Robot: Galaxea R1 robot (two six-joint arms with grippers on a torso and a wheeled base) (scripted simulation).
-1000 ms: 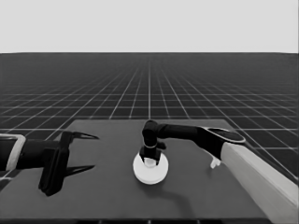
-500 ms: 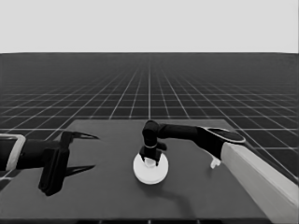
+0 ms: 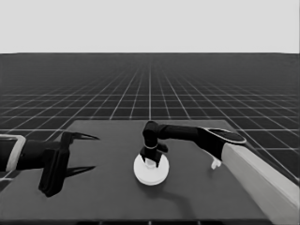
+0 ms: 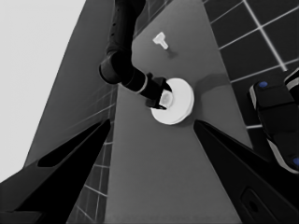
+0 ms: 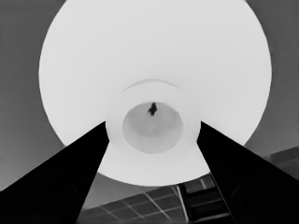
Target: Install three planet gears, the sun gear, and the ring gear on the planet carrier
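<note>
Head view: right pincer (image 3: 151, 158) grips larger round part (image 3: 151, 169) hub.

Head view across the table (image 3: 103, 197); wrist views sideways-far and close-down, all sharing larger round part (image 3: 151, 169).

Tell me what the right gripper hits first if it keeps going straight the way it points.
Most likely the raised hub of the larger round part: the right gripper points down at its middle, one finger on each side of the hub. Whether they already touch it is unclear.
</note>
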